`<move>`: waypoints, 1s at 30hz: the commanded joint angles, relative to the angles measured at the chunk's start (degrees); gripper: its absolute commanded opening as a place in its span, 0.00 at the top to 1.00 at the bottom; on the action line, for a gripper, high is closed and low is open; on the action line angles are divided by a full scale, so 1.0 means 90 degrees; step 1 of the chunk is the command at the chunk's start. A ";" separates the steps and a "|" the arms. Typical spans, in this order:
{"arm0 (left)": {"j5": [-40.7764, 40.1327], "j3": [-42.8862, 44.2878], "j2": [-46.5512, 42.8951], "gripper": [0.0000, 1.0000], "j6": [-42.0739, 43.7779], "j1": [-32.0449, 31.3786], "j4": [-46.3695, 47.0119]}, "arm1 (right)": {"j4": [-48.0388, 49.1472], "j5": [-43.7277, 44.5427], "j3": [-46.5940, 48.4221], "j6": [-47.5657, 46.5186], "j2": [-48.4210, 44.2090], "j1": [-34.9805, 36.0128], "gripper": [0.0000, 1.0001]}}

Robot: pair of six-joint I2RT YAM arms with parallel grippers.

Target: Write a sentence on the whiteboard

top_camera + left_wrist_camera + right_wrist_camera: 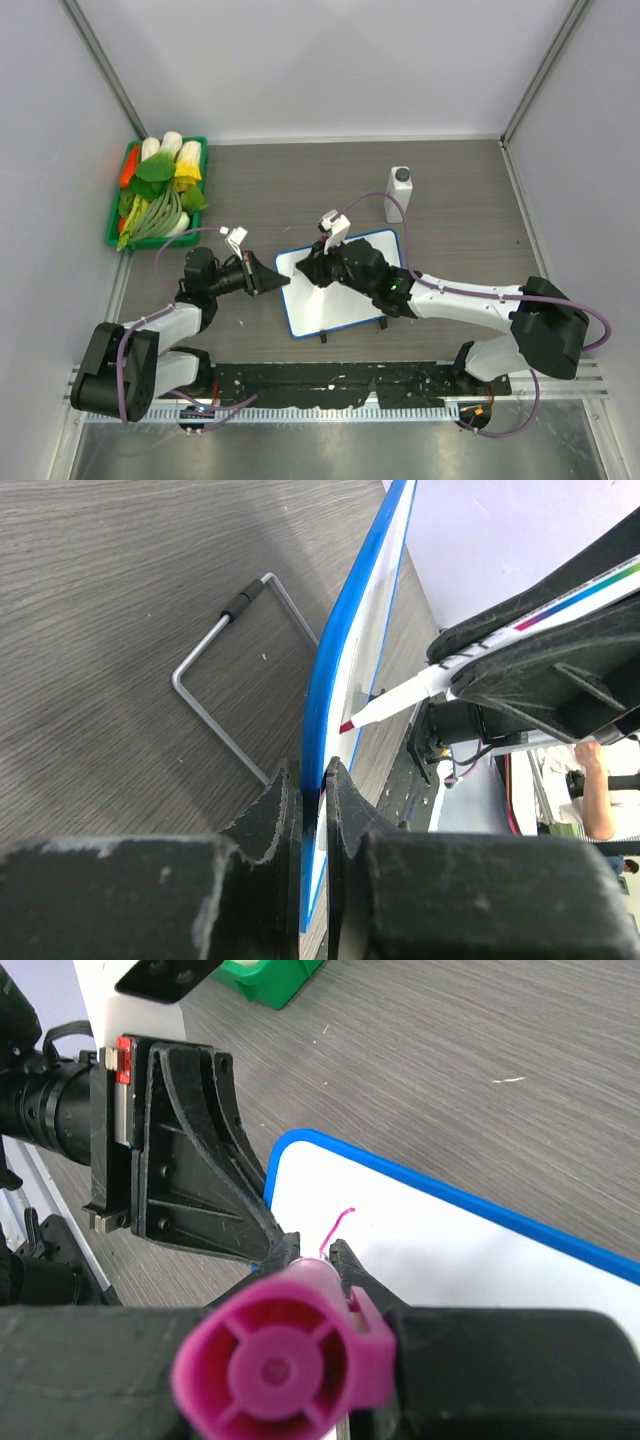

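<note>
The whiteboard (337, 306), white with a thin blue rim, stands tilted on the table between the arms. My left gripper (283, 283) is shut on its left rim; in the left wrist view the jaws (312, 788) pinch the blue edge (345, 650). My right gripper (318, 272) hovers over the board's left part, shut on a pink marker (275, 1370) that points down at the board (460, 1255). The marker tip (352, 723) meets the white surface. Of the sentence, only one short curved pink stroke (336, 1228) shows, just beyond the right gripper (312, 1252).
A white bottle with a grey cap (399, 194) stands behind the board. A green tray of vegetables (157, 190) sits at the back left. A bent wire stand (225, 675) is behind the tilted board.
</note>
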 commanded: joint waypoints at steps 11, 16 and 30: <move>-0.0202 -0.0106 -0.0154 1.00 0.0213 -0.0010 0.0058 | 0.0130 0.0261 0.0234 -0.0023 -0.0477 0.0101 0.99; -0.0203 -0.0116 -0.0174 1.00 0.0213 -0.0010 0.0028 | 0.0267 0.0290 0.0439 0.0055 -0.0487 0.0101 0.99; -0.0212 -0.0116 -0.0252 1.00 0.0252 -0.0020 -0.0040 | -0.0143 0.0847 0.0879 0.0045 -0.0008 0.0101 0.99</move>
